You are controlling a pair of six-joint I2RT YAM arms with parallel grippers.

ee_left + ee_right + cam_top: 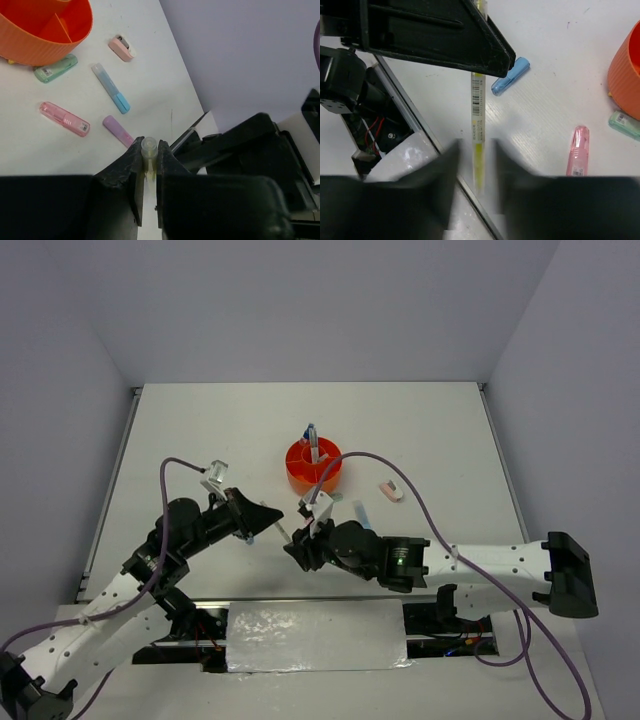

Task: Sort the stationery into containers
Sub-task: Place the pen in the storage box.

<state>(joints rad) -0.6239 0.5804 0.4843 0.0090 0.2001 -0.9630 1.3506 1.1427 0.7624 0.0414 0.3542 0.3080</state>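
My left gripper point(149, 150) is shut on one end of a thin yellow pen point(478, 125) and holds it above the table near the front edge. My right gripper point(476, 147) is open, with a blurred finger on each side of the pen's other end and a gap on both sides. In the top view the two grippers point(275, 515) point(300, 545) meet tip to tip. The round orange organiser point(313, 466) stands behind them with pens upright in it. Pink point(65, 119), blue point(111, 88), purple point(118, 131) and green point(55, 68) markers lie loose beside it.
A pink-white eraser point(390, 490) lies right of the organiser. Another blue marker point(510, 76) lies under my left gripper. The table's metal front edge point(415, 117) runs just below the pen, with wiring beyond it. Purple cables loop over both arms.
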